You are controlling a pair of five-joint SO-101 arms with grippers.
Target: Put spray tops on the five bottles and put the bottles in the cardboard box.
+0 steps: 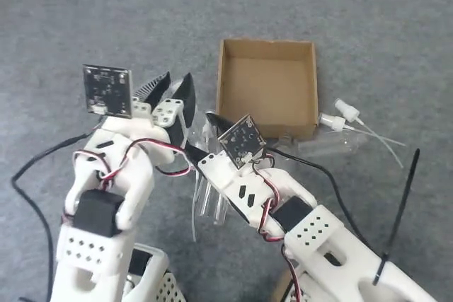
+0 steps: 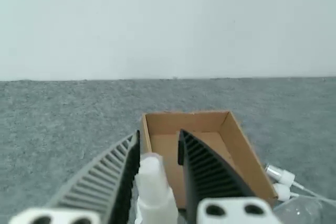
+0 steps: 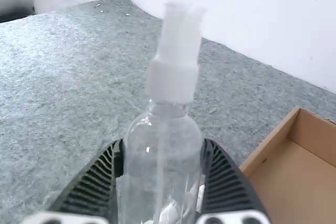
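"While the right gripper [image 3: 163,153] is clamped on the bottle [image 3: 164,124], where is that bottle?"

"Held roughly upright above the grey carpet [image 1: 64,40], just left of the cardboard box [image 1: 265,90], by its near-left corner. A white spray top [image 3: 176,66] sits on its neck."

"And the left gripper [image 2: 159,136]?"

"Its jaws stand parted just above that spray top, so it is not squeezing."

"What else lies about?"

"2 loose spray tops [image 1: 346,110] rest on the carpet right of the box, close together, thin tubes trailing right. 1 sideways bottle [image 1: 333,145] lies just nearer, by the box's near-right corner. More clear bottles [image 1: 211,199] lie under the right arm; I cannot count them."
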